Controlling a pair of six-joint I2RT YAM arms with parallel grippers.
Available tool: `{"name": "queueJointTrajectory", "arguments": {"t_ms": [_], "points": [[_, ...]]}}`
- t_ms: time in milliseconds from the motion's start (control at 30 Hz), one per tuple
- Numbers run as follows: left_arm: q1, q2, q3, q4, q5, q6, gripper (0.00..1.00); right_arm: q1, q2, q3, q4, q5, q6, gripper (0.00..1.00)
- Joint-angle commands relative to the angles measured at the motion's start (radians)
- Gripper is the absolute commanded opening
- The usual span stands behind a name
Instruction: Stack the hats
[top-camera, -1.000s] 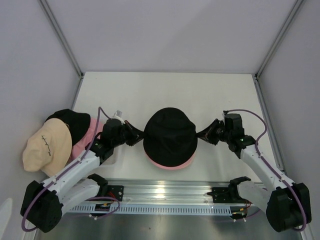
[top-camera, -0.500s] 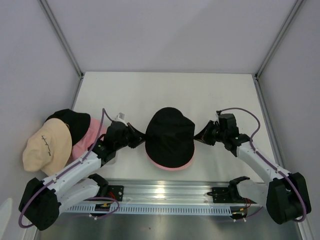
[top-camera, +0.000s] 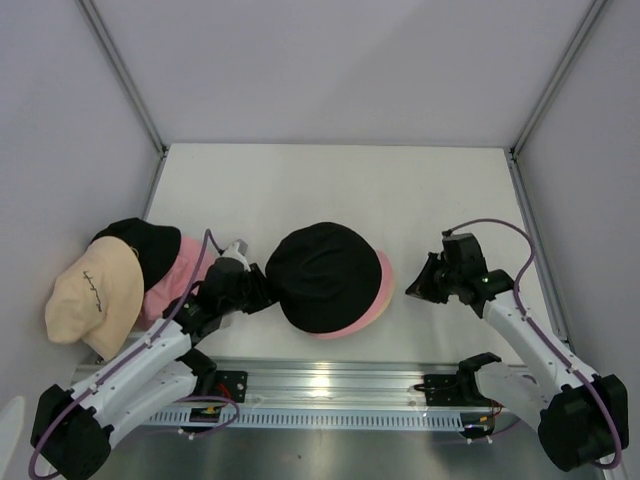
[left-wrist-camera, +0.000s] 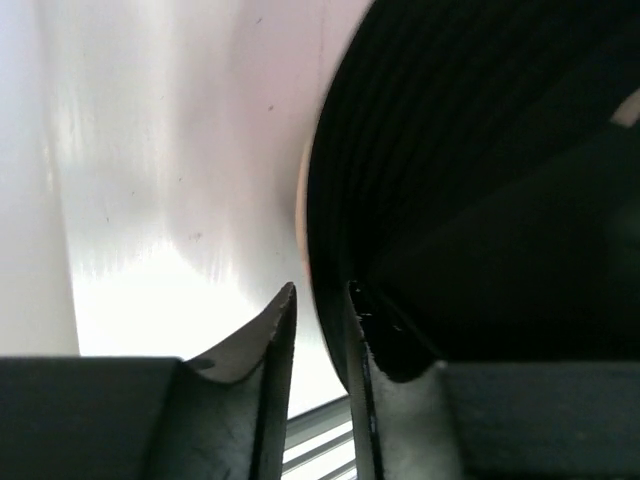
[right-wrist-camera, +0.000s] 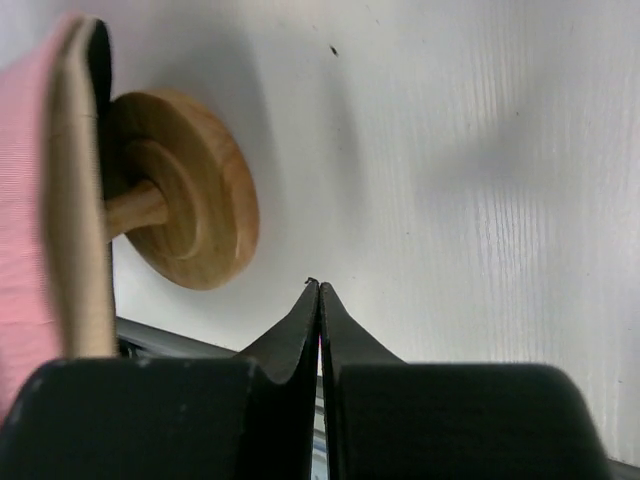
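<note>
Top external view: the black hat (top-camera: 322, 277) sat skewed left over the pink hat (top-camera: 378, 293) at mid-table, with the pink brim bared on the right. Half a second earlier it sat squarer. The right gripper (top-camera: 414, 288) had let go and backed off right, fingers pressed together on nothing, and its wrist view showed the wooden stand (right-wrist-camera: 185, 190) under the brims. The left gripper (top-camera: 264, 292) was at the black brim's left edge, fingers a sliver apart. Whether fabric was caught between them, I couldn't tell. The hat probably needs re-seating. The cream hat (top-camera: 95, 290) waited far left.
</note>
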Motion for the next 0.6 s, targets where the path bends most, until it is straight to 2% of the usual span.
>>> {"name": "queueJointTrajectory", "arguments": {"t_ms": [0,133,167,200,233,300,367,400,433,467,567], "points": [[-0.002,-0.025,0.101,-0.033,-0.010,0.139,0.32,-0.008,-0.012,0.123,-0.045,0.059,-0.056,0.03],[-0.002,-0.039,0.198,-0.104,0.000,0.199,0.48,-0.036,0.023,0.267,-0.083,0.026,-0.097,0.17],[-0.004,-0.042,0.207,-0.125,-0.034,0.218,0.48,-0.039,0.032,0.295,-0.083,0.018,-0.109,0.25],[-0.004,-0.048,0.216,-0.144,-0.048,0.230,0.53,-0.047,0.037,0.323,-0.081,-0.002,-0.114,0.28],[-0.002,-0.054,0.230,-0.187,-0.084,0.238,0.54,-0.048,0.042,0.367,-0.072,-0.014,-0.117,0.31],[-0.002,-0.077,0.250,-0.221,-0.155,0.256,0.64,-0.051,0.056,0.396,-0.048,-0.077,-0.106,0.41],[-0.004,-0.089,0.276,-0.258,-0.192,0.281,0.76,-0.051,0.066,0.392,0.027,-0.138,-0.080,0.53],[-0.002,-0.098,0.290,-0.267,-0.218,0.288,0.90,-0.051,0.075,0.378,0.065,-0.178,-0.047,0.56],[-0.004,-0.102,0.298,-0.284,-0.230,0.294,0.96,-0.050,0.080,0.357,0.149,-0.247,-0.027,0.59],[-0.004,-0.103,0.304,-0.289,-0.239,0.308,0.99,-0.047,0.086,0.313,0.188,-0.273,-0.004,0.63],[-0.002,-0.100,0.334,-0.313,-0.273,0.324,1.00,-0.028,0.111,0.243,0.314,-0.320,0.047,0.63]]}}
